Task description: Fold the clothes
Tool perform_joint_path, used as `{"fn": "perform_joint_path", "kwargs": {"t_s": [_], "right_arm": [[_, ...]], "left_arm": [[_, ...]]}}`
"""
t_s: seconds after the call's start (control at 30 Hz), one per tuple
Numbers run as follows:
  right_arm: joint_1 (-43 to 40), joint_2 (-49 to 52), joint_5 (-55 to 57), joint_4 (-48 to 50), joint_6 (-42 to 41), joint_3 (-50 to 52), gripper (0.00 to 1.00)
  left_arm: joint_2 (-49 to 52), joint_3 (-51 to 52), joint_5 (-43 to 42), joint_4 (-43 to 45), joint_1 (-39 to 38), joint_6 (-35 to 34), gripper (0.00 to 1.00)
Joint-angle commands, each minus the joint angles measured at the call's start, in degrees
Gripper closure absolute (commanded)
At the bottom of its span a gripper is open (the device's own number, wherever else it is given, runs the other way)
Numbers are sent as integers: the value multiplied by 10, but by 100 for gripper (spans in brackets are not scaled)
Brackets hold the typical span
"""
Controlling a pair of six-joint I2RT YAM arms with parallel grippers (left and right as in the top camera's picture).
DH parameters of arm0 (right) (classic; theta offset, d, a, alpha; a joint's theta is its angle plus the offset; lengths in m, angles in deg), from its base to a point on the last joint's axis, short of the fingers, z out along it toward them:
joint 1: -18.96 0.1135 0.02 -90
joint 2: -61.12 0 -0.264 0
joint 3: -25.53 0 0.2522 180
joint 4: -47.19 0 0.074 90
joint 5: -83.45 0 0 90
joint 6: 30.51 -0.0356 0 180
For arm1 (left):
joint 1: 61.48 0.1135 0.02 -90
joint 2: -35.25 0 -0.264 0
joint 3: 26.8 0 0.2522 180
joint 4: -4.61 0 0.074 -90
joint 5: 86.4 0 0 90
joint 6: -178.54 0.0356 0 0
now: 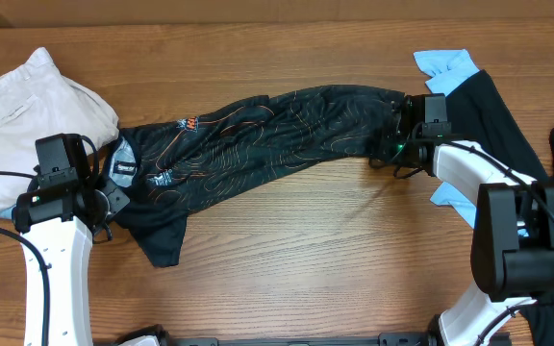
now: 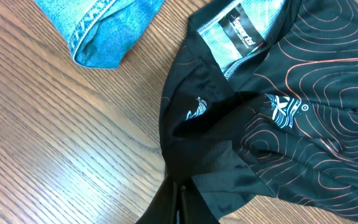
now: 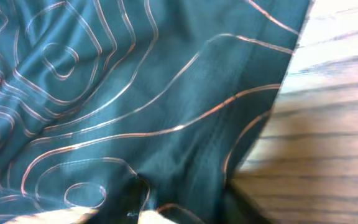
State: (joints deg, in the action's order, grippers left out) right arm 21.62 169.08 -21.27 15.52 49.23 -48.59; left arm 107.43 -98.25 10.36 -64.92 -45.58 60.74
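We see the jersey [image 1: 258, 135] stretched in a long band across the worktop [image 1: 306, 259]. The left hand [image 1: 112, 204] is pinched tight on cloth near its collar end (bunched there). The right hand [image 1: 399, 133] sits at the far hem, and we cannot tell how wide it stands.

Field notes, markings:
- jersey [image 2: 303, 155], inner neck label [image 2: 242, 34]: dark strip, white lettering running along it, tilted, too blurred to read.
- white emblem [image 2: 196, 110] on black panel below collar: curved strokes, no letters legible.
- second white emblem [image 2: 284, 112] among orange contour lines: X-like shape, small ring mark beside it, not readable as word.
- overhead: red-and-white logo [image 1: 188, 123] near jersey's upper edge, too small to read.
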Motion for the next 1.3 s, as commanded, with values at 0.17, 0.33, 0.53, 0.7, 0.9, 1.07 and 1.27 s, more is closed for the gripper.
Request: {"fn": "perform_joint_path", "kwargs": {"t_s": [0.17, 0.33, 0.53, 0.7, 0.9, 1.07, 1.27], "right_arm": [[-2, -13, -29, -75, 7, -12, 96], [-2, -107, -10, -239, -3, -61, 96], [-2, -221, 108, -267, -34, -145, 95], [-2, -205, 140, -220, -32, -157, 64], [-2, -141, 140, -280, -32, -157, 34], [-2, -107, 140, -368, -32, -157, 32], [-1, -98, 93, -401, 3, -124, 30]], "left_arm": [[2, -5, 11, 0, 2, 14, 96], [2, -5, 11, 1, 2, 14, 96], [2, -5, 11, 3, 2, 14, 96], [2, -5, 11, -2, 2, 14, 96], [2, -5, 11, -6, 2, 14, 96], [2, -5, 11, -6, 2, 14, 96], [2, -5, 11, -6, 2, 14, 96]]}}
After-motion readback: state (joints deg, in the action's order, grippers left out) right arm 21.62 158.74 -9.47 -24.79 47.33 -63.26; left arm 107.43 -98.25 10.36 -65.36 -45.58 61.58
